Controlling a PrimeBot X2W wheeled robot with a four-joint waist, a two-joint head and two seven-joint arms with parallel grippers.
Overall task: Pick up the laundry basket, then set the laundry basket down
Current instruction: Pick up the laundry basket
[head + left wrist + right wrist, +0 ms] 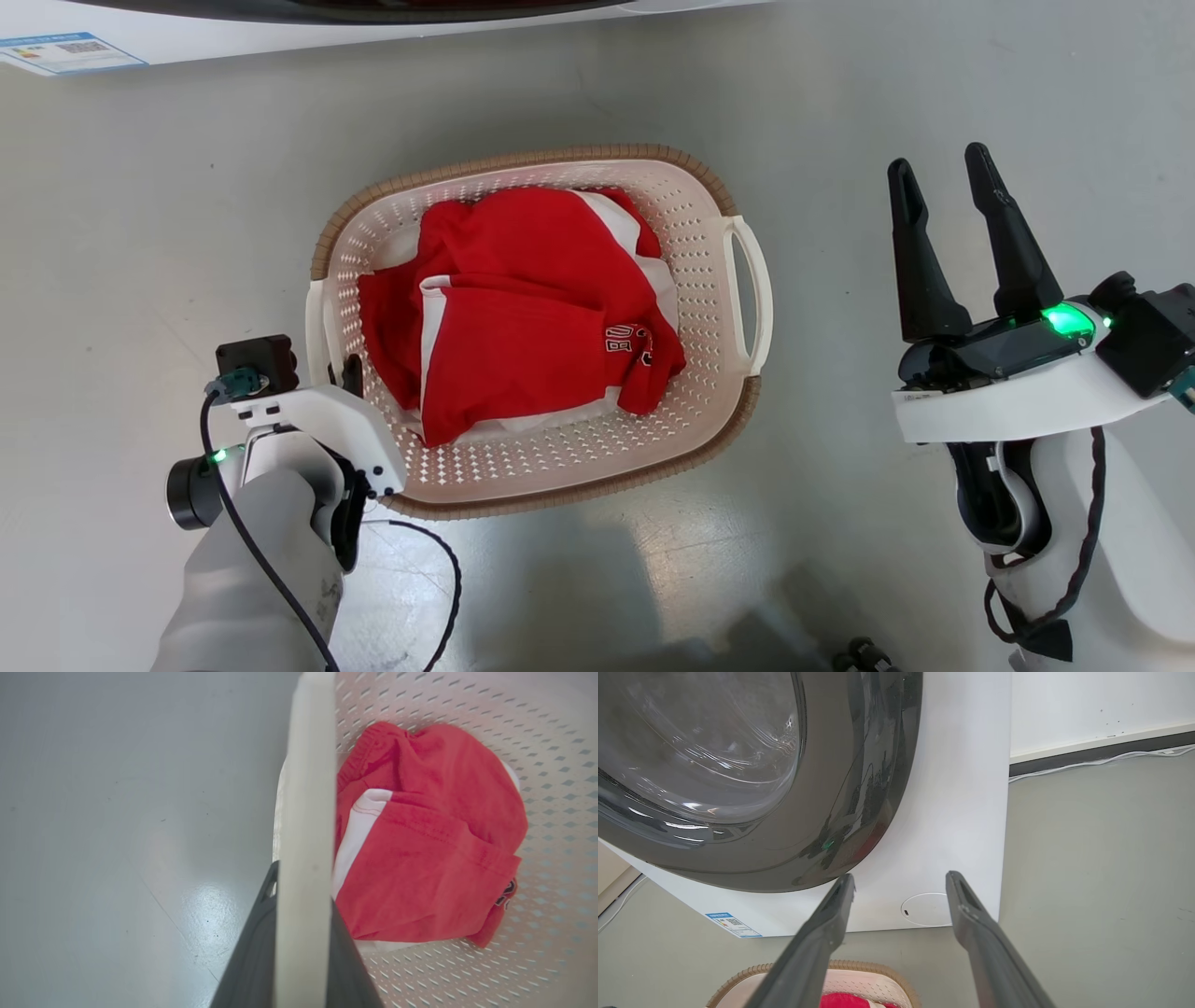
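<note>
Laundry basket (560, 467) was held at its left handle (306, 812) by left gripper (349, 377), jaws clamped; right gripper (937, 161) stood well apart, jaws wide.

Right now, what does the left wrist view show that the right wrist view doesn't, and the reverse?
Left wrist view: the left gripper shut on the white handle, a finger each side. Right wrist view: the washing machine with its dark door, a wall, and the open right gripper. Shared: the laundry basket, the red garment in it, and the grey floor.
</note>
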